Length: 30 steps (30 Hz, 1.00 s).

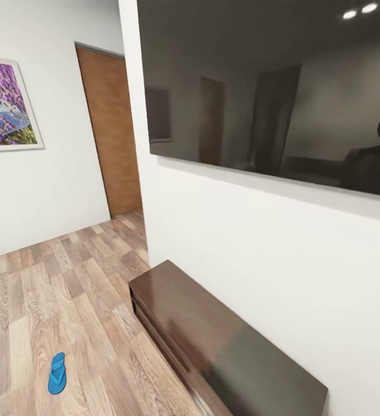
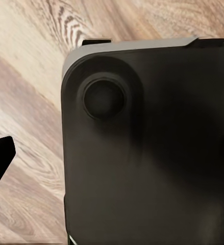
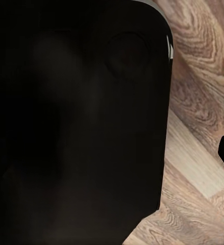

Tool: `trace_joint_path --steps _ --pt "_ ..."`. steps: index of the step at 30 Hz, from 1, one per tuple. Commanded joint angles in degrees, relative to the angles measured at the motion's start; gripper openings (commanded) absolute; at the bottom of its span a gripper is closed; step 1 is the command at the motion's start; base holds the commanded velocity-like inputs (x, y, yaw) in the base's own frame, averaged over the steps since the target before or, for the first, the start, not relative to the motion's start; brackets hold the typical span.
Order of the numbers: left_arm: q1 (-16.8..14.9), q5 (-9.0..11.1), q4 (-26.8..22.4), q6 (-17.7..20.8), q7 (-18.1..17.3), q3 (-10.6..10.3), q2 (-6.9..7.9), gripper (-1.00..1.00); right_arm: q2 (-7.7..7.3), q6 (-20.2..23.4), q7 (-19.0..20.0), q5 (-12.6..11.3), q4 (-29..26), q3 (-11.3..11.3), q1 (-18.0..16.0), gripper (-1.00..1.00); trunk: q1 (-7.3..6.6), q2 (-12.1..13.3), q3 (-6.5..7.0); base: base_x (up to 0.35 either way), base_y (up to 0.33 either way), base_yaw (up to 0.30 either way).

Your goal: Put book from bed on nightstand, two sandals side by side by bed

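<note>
Only one sandal [image 1: 57, 373] shows, flat on the floor [image 1: 69, 300] left of the bench [image 1: 213, 341]; likely light and floppy, best pinched at its edge. Jaws' state: cannot tell.

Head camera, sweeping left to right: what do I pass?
Framed purple picture → blue sandal on the plank floor → wooden door → long dark bench against the wall → big dark wall screen.
</note>
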Motion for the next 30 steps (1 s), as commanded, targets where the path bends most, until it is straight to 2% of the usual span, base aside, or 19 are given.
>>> trace_joint_path --steps 1,23,30 --pt "-0.01 -0.02 -0.02 -0.13 -0.07 0.01 0.01 1.0 -0.01 -0.17 -0.04 -0.01 0.01 0.01 -0.01 1.0 0.0 -0.03 -0.08 0.0 0.0 0.152" --pt "0.01 -0.02 -0.01 -0.14 -0.07 -0.02 0.01 1.0 0.05 -0.25 -0.04 0.52 -0.02 0.3 -0.01 1.0 0.0 -0.03 -0.21 0.0 0.0 0.028" --pt "-0.02 -0.02 -0.01 -0.15 -0.07 -0.04 0.01 1.0 0.51 -0.26 -0.04 0.56 -0.04 0.35 -0.01 1.0 0.0 -0.03 -0.21 0.0 0.0 0.08"
